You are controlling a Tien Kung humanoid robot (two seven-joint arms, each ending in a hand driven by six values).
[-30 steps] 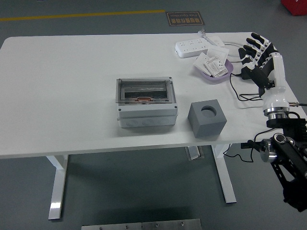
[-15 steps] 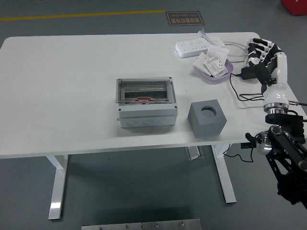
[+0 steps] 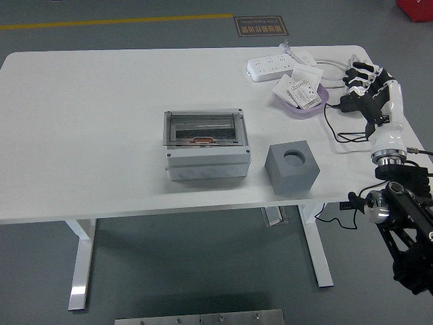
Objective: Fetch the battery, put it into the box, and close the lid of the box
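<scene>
The grey box (image 3: 207, 161) stands at the table's middle with its clear lid (image 3: 203, 128) lying flat on top. A small copper-coloured piece (image 3: 201, 141) shows at the lid's front edge; I cannot tell whether it is a battery. My right hand (image 3: 363, 80) hovers over the table's right edge, beside the purple bowl, far from the box. Its fingers are relaxed and hold nothing. My left arm is out of view.
A grey cube with a round hole (image 3: 292, 167) stands right of the box. A purple bowl of white packets (image 3: 302, 99) and a white power strip (image 3: 272, 66) sit at the back right. Black cables (image 3: 340, 137) lie near my right forearm.
My right hand has turned at the wrist and drawn its fingers closer together, shifting slightly right. The box, cube and bowl have not moved.
</scene>
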